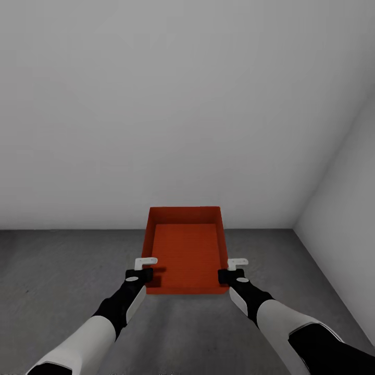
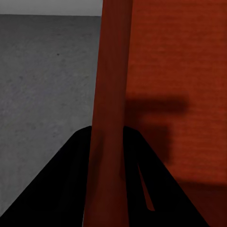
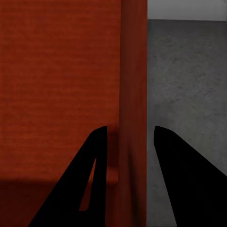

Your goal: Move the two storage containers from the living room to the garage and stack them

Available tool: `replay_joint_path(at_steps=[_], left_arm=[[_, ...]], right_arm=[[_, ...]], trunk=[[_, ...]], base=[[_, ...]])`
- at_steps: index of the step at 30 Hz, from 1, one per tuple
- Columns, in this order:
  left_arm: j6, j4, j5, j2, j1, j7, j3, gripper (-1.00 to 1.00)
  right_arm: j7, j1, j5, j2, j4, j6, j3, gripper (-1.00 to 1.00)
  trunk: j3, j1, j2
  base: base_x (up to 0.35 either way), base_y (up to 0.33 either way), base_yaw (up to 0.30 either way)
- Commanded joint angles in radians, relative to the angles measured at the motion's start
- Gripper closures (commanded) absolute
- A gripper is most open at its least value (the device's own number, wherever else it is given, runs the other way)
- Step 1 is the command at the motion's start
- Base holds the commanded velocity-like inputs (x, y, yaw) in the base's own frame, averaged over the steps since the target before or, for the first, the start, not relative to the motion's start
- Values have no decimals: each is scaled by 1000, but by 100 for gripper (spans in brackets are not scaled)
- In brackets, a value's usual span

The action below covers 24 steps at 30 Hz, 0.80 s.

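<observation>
Head view: your right claw stands open around one side wall and your left claw [image 1: 146, 266] pinches the other side wall of the bin [image 1: 185, 250] (keeping it level), carried above the floor [image 1: 62, 271], facing the wall [image 1: 156, 104].

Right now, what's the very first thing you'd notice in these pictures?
The bright red-orange bin jumps out, open and empty, right in the middle against the grey floor and a plain white wall. The left gripper clamps one of its side walls and the right gripper is open around the other, one finger inside and one outside.
</observation>
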Motion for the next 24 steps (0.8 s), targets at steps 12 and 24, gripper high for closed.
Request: replay_joint_path(at_steps=[12, 24], left_arm=[[7, -6, -20, 3, -1, 65, 13, 100], [7, -6, -20, 2, -1, 65, 13, 100]], right_arm=[[-7, -1, -14, -12, 23, -4, -19, 100], [-8, -1, -14, -12, 23, -4, -19, 100]], trunk=[[-21, 0, -2], [-40, 0, -2]], base=[[0, 0, 0], [0, 0, 0]])
